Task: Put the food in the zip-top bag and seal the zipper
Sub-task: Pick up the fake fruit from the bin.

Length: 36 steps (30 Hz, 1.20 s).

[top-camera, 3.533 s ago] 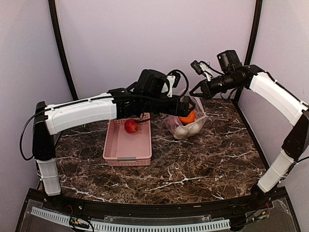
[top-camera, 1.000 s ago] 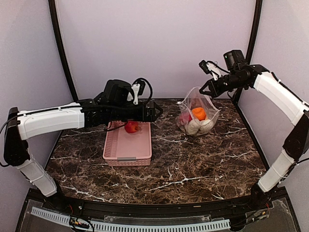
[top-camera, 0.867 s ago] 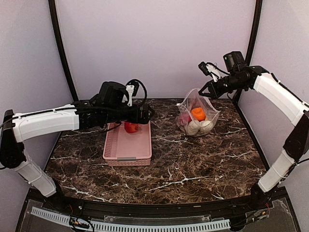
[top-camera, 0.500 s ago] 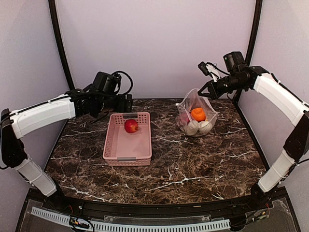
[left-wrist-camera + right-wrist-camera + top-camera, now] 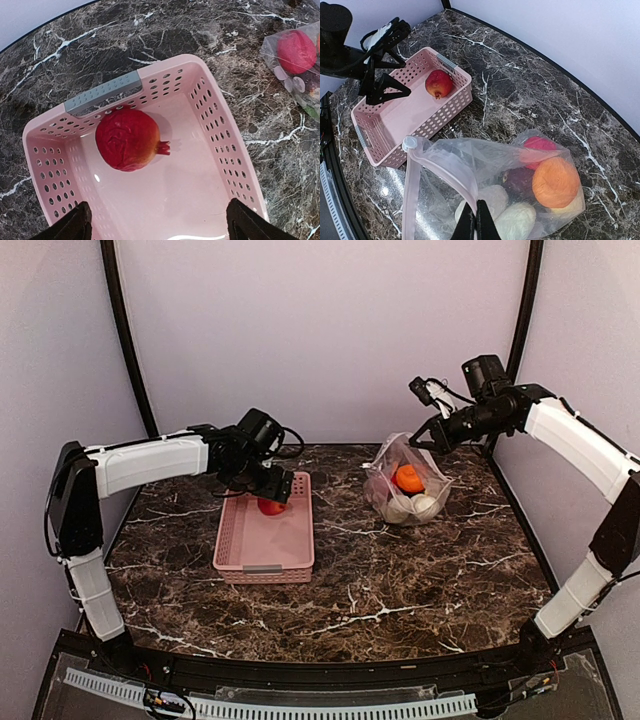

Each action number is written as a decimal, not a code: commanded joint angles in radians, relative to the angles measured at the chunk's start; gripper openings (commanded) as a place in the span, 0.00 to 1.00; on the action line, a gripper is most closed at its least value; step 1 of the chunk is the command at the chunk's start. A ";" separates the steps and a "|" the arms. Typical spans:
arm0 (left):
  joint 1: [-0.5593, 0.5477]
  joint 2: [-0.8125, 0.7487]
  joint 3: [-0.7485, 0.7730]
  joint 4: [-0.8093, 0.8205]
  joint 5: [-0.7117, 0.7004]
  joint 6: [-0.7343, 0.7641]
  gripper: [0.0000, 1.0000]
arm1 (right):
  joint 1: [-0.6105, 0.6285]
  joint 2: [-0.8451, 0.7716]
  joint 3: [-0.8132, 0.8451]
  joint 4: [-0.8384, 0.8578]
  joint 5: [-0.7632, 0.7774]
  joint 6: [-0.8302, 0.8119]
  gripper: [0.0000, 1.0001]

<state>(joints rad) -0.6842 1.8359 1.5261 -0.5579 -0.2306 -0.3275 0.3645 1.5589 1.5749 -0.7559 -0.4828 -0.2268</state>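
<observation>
Item: toy pomegranate (image 5: 127, 146), rigid, bumpy, round, likely light; take it across its middle. Your left pincer (image 5: 160, 220) gapes above; right pincer (image 5: 475, 222) pinches the zip-top bag (image 5: 440, 170) rim

A dark brown, marble-patterned worktop (image 5: 400, 580), veined in white, is enclosed by plain pale lilac walls (image 5: 320, 330). Black poles (image 5: 127, 340) are set at the rear corners; soft, even light is cast throughout.

The red fruit (image 5: 127, 140) lies close to the handled end wall of the basket (image 5: 220, 125), open from above beneath the wide-set jaws of the left gripper (image 5: 160, 222), with bare basket floor on its other sides.
</observation>
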 commanded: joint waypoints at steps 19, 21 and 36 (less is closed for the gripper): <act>0.101 0.096 0.082 -0.068 0.072 -0.055 0.95 | -0.004 -0.049 -0.049 0.025 -0.018 -0.028 0.00; 0.106 0.104 0.087 -0.065 0.084 -0.040 0.95 | -0.004 -0.048 -0.062 0.030 -0.020 -0.044 0.00; 0.129 0.187 0.129 0.001 0.156 0.150 0.86 | -0.004 -0.048 -0.174 0.103 0.008 -0.089 0.00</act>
<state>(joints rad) -0.5728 2.0171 1.6367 -0.5655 -0.0902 -0.2111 0.3645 1.5219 1.4002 -0.6777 -0.4927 -0.2962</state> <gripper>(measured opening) 0.867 0.005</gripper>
